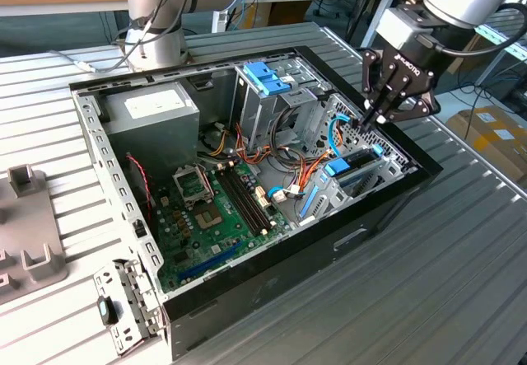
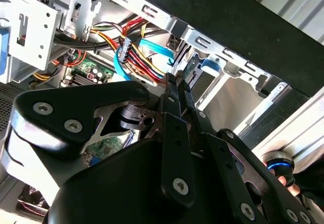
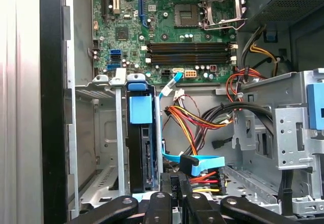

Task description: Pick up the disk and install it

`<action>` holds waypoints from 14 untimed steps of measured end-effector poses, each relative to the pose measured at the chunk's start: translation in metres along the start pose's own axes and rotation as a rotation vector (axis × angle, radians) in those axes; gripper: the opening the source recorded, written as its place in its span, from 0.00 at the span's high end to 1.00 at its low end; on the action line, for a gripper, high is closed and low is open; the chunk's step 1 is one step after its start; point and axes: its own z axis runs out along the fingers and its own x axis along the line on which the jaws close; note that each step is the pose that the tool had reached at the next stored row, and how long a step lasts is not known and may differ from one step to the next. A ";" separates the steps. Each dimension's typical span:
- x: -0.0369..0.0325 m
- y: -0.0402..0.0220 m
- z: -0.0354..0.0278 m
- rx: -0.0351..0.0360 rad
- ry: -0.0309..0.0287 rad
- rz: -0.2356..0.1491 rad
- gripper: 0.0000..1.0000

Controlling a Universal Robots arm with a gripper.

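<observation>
The end effector is seen inside the open computer case, at the corner bay on the exterior view's right. Its fingers are nearly closed, with something thin gripped between them. The disk is found just beside the fingertips, seated on edge in the metal bay. Its long axis runs level along the bay, with the blue carrier tabs on its top edge. A flat blue cable lies near the fingertips.

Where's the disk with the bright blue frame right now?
The dark disk in its bright blue plastic carrier stands in the open computer case, on the exterior view's right, below the black tool.
</observation>
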 end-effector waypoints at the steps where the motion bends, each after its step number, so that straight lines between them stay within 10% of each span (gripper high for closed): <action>1: 0.0003 0.0001 0.0000 0.0000 0.0000 0.000 0.82; 14: 0.0113 0.0049 0.0000 0.0000 0.0000 0.000 0.82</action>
